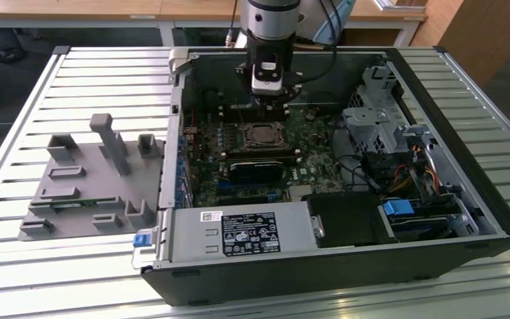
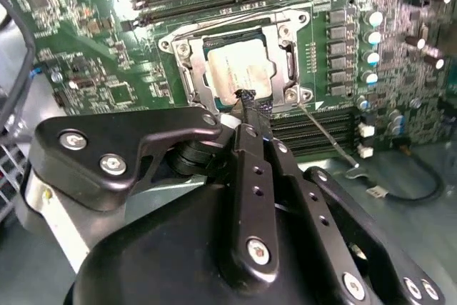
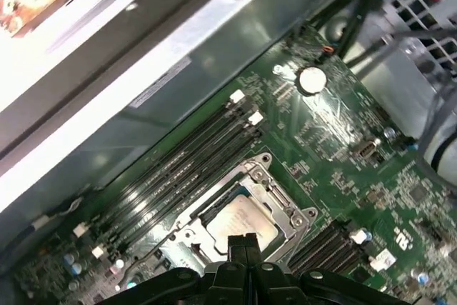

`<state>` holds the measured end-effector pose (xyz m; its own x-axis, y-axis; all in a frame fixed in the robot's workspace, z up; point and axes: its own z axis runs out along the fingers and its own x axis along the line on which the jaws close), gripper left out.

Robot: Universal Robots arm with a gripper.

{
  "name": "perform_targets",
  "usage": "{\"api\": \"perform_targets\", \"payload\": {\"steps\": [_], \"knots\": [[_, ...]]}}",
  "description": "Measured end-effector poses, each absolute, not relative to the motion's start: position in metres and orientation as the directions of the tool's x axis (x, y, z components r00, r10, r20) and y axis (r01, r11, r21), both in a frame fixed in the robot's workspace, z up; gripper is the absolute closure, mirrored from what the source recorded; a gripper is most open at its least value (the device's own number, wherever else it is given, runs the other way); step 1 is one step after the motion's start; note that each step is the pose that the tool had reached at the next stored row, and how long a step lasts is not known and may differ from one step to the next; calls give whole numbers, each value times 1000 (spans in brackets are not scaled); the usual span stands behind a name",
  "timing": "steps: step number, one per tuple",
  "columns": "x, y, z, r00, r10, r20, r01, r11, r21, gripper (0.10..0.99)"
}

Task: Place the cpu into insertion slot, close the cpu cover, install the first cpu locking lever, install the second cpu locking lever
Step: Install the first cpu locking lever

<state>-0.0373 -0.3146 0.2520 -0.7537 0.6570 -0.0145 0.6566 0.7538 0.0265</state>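
Second wrist view: my jaws, pinched together and empty, sit at the edge of the cpu cover [image 2: 284,58]; I'd press down squarely.

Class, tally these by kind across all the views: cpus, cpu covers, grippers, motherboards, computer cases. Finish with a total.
cpu: 1
cpu cover: 1
gripper: 1
motherboard: 1
computer case: 1
Total: 5
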Motion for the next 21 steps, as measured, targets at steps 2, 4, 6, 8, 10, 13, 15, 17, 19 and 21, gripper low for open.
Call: {"api": "perform_targets", "payload": {"steps": [2, 4, 6, 8, 10, 13, 15, 17, 19, 21], "knots": [[-37, -315, 252, -778, 629, -15, 628, 778, 26, 980], [-37, -315, 251, -800, 600, -15, 599, 800, 26, 980], [-37, -315, 251, -821, 571, -15, 570, 821, 26, 980], [-37, -315, 251, -841, 541, -15, 540, 841, 27, 980], [-37, -315, 250, -860, 509, -15, 509, 860, 26, 980], [-37, -315, 250, -887, 462, -15, 462, 887, 26, 980], [-37, -315, 250, -903, 430, -15, 430, 903, 26, 980], [-37, -315, 250, -918, 396, -15, 395, 918, 26, 980], [-37, -315, 250, -932, 362, -14, 362, 932, 27, 980], [-37, -315, 249, -944, 329, -15, 328, 944, 26, 980]]}}
